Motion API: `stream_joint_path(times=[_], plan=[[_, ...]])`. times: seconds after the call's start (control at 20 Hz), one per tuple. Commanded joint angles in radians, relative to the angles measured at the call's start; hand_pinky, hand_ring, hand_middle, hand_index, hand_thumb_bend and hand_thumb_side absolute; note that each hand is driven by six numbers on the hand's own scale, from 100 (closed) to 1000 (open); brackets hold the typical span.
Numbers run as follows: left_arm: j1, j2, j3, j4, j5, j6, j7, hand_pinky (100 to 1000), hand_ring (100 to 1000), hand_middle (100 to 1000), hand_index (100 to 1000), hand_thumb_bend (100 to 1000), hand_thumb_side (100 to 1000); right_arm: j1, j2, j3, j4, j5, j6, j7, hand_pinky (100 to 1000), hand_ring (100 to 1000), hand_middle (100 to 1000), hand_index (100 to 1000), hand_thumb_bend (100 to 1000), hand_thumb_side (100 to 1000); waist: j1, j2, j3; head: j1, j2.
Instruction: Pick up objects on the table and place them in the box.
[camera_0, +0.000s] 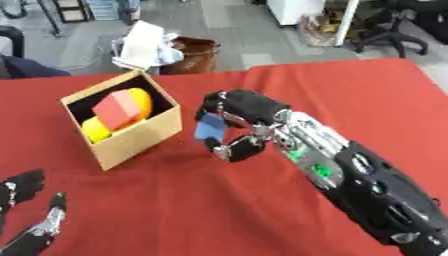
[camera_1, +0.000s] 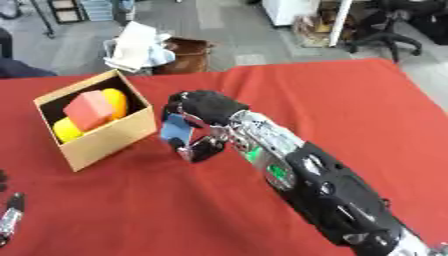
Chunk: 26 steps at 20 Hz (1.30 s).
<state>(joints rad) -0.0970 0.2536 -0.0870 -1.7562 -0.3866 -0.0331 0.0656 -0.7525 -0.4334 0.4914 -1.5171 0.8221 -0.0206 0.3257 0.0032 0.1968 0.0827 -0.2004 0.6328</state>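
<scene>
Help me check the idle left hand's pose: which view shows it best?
The left eye view: the left hand shows at the lower left corner, fingers up and relaxed over the red table. The right eye view catches only a sliver at its left edge.

Mostly black right arm (camera_0: 376, 195) of bulky rounded shells, with a silver metal section near the wrist and small green lights glowing along its inner side. Black right hand (camera_0: 241, 107) with silver at the joints. Black-and-silver left hand (camera_0: 31, 220) at the lower left corner, slim and segmented.
</scene>
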Motion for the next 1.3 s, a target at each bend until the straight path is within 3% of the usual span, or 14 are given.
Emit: stream_joint_path(times=[0.05, 0.25, 0.3, 0.5, 0.65, 0.85, 1.3], plan=[[-0.004, 0.008, 0.012, -0.013, 0.002, 0.002, 0.010, 781, 752, 717, 832, 248, 351, -0.035, -0.040, -0.021, -0.021, -0.002, 0.001, 0.005, 524, 417, 457, 610, 100, 100, 0.003, -0.030, 0.002, -0.003, -0.002], [-0.004, 0.008, 0.013, -0.014, 0.002, 0.002, 0.011, 781, 752, 717, 832, 248, 351, -0.039, -0.044, -0.023, -0.021, -0.001, 0.000, 0.007, 524, 417, 457, 610, 100, 100, 0.003, -0.030, 0.003, -0.003, -0.002], [-0.001, 0.009, 0.019, -0.012, 0.001, 0.004, 0.015, 780, 752, 716, 831, 248, 345, -0.043, -0.050, -0.030, -0.015, 0.003, 0.004, 0.003, 547, 427, 461, 607, 149, 100, 0.003, -0.033, 0.004, 0.001, -0.004], [-0.003, -0.001, 0.011, -0.017, 0.006, 0.000, 0.017, 780, 752, 715, 830, 250, 349, -0.134, -0.093, -0.118, 0.079, 0.061, 0.062, -0.019, 526, 412, 453, 604, 100, 100, 0.003, -0.030, 0.044, -0.024, -0.013], [-0.012, -0.008, -0.009, -0.017, 0.009, -0.008, -0.003, 781, 752, 715, 830, 249, 353, -0.214, -0.039, -0.147, 0.160, 0.101, 0.091, -0.014, 520, 408, 452, 607, 100, 100, 0.006, -0.024, 0.069, -0.044, -0.018], [-0.022, -0.015, -0.031, -0.013, 0.013, -0.019, -0.030, 782, 753, 716, 830, 250, 358, -0.313, 0.059, -0.169, 0.275, 0.121, 0.081, -0.005, 514, 406, 454, 616, 100, 100, 0.010, -0.017, 0.094, -0.068, -0.021], [-0.032, -0.024, -0.051, -0.006, 0.020, -0.029, -0.056, 782, 754, 715, 830, 253, 364, -0.347, 0.235, -0.243, 0.522, 0.108, -0.017, -0.097, 526, 432, 506, 682, 100, 100, 0.016, -0.016, 0.120, -0.103, -0.022]])
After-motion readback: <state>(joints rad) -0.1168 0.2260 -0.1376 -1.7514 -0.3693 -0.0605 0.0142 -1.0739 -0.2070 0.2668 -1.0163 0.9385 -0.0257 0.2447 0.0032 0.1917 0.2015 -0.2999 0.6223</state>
